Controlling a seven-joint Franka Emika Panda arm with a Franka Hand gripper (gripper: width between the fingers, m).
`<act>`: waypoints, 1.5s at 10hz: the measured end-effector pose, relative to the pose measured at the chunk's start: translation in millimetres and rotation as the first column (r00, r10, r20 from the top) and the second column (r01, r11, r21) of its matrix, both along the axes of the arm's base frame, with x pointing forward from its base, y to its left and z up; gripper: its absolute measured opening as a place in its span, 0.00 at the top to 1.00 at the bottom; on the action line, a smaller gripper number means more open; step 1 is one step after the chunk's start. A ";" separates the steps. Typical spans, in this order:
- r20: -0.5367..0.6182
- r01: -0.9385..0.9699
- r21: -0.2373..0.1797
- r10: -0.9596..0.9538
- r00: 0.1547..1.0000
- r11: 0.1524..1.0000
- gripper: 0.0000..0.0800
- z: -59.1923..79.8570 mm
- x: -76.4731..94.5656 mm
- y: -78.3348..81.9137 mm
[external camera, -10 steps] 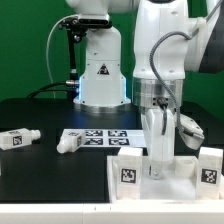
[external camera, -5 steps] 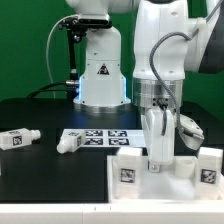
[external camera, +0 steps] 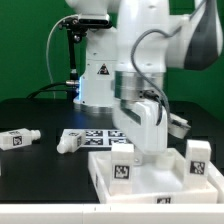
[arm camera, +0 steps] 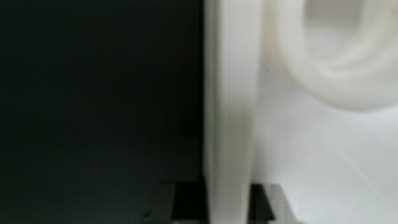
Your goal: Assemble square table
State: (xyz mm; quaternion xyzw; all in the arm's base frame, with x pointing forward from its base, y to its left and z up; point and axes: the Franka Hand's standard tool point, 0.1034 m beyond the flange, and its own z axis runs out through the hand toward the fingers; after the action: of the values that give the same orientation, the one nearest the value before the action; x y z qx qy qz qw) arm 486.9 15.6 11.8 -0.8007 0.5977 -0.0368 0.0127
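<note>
White tabletop (external camera: pixel 165 182) rim pinched tight in my gripper (external camera: pixel 152 155); two upright legs (external camera: pixel 122 166) seem fitted, two loose legs (external camera: pixel 16 139) await fitting.

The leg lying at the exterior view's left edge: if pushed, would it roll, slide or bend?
The leg looks like chunky rigid plastic, so it probably will not bend. It lies on its side with flat tagged faces, so it would likely slide, not roll.

The square panel (external camera: pixel 160 188) sits near the exterior view's lower edge; just behind it the marker board (external camera: pixel 85 135) is partly hidden; the wrist view shows that panel only as blurred white shapes
</note>
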 end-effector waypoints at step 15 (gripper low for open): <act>-0.104 -0.983 -0.067 0.978 0.179 0.172 0.94 12.5 49.5 -68.5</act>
State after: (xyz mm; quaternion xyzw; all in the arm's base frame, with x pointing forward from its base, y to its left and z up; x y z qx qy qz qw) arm 536.4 -52.9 24.3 -0.9972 -0.0574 -0.0408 -0.0252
